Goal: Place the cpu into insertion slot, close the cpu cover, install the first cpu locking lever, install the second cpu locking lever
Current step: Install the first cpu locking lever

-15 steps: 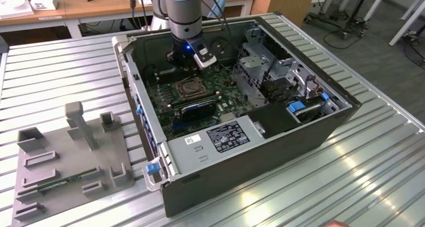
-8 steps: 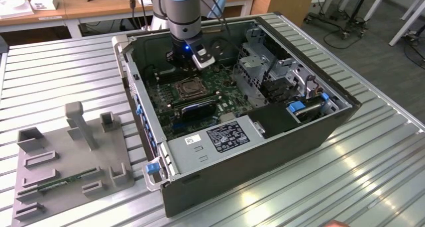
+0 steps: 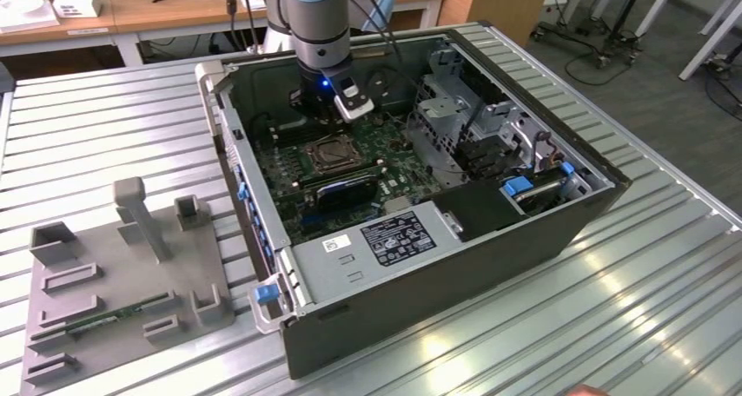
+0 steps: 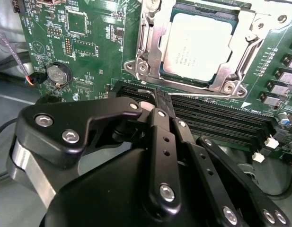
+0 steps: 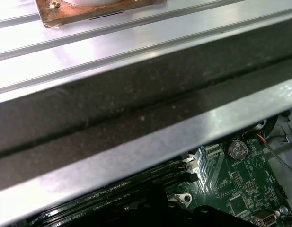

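The cpu [image 4: 198, 47], a silvery square chip, lies in the insertion slot [image 3: 330, 155] on the green board inside the open computer case. The cpu cover [image 4: 153, 47], a silver frame, lies flat around the chip. A thin wire locking lever [image 4: 202, 97] runs along the socket edge nearest my gripper. My gripper [image 4: 160, 101] is shut, its black fingers [image 4: 162, 137] pressed together. Their tips sit at the end of that lever, above the memory slots. I cannot tell whether the lever is pinched or only touched. In the exterior view the gripper [image 3: 328, 109] hangs just behind the socket.
Long black memory slots [image 4: 216, 118] run beside the socket, and a coin battery [image 4: 58, 74] sits on the board. The case wall [image 5: 136, 109] stands close by. A drive cage [image 3: 464, 127] and power supply [image 3: 394, 235] crowd the case. A grey fixture [image 3: 116, 274] lies at the exterior view's left.
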Robot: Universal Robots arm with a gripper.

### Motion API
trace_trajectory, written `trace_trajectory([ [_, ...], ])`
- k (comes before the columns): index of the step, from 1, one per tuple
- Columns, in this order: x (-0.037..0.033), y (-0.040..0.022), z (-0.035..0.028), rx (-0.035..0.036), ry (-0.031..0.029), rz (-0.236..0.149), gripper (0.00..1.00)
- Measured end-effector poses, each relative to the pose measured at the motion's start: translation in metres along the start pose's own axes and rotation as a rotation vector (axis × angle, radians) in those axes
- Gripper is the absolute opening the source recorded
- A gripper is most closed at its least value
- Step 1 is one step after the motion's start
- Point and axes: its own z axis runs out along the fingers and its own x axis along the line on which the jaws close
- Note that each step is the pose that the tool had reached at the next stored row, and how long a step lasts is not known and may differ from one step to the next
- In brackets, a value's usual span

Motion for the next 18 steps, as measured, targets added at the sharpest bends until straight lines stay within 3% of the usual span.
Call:
trace_trajectory([
  [18,0.0028,0.0026,0.0006,-0.0045,-0.0054,0.001,0.11],
])
